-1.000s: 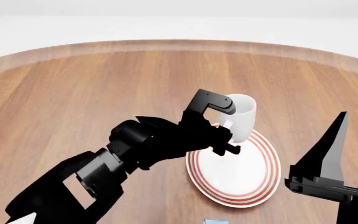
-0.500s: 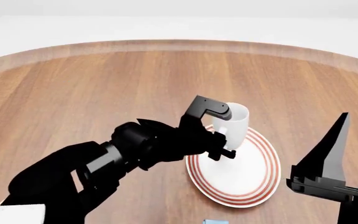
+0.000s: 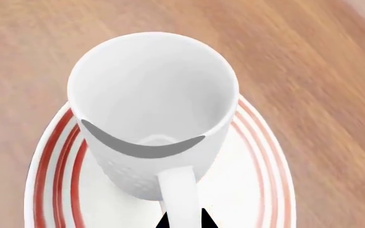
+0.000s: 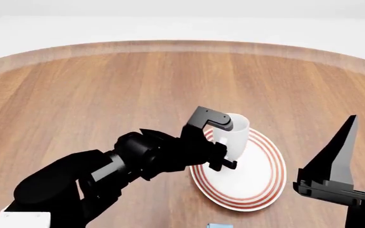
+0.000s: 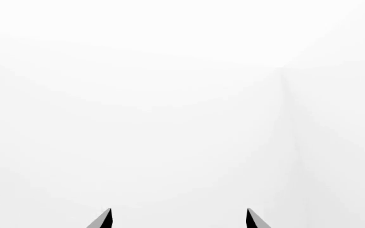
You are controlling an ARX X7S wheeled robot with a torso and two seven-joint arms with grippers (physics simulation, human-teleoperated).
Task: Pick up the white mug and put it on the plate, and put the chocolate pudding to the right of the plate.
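The white mug [image 3: 152, 109] stands upright over the far-left part of the plate [image 3: 49, 171], the white one with red-orange rings. My left gripper [image 3: 184, 221] is shut on the mug's handle [image 3: 181, 199], one dark fingertip on each side. In the head view the mug [image 4: 236, 134] is low over the plate [image 4: 249, 183] with the left gripper [image 4: 223, 142] beside it; I cannot tell whether its base touches. A sliver of light blue, the chocolate pudding [image 4: 219, 225], shows at the bottom edge. My right gripper [image 4: 338, 152] points up to the plate's right, open and empty [image 5: 177, 217].
The round wooden table [image 4: 106, 85] spreads to the left and behind the plate, with its curved edge [image 4: 182, 45] at the back. The right wrist view shows only blank white background.
My left gripper has carried the mug down and toward me, from above the plate's far rim to low over the plate. The right arm has not moved.
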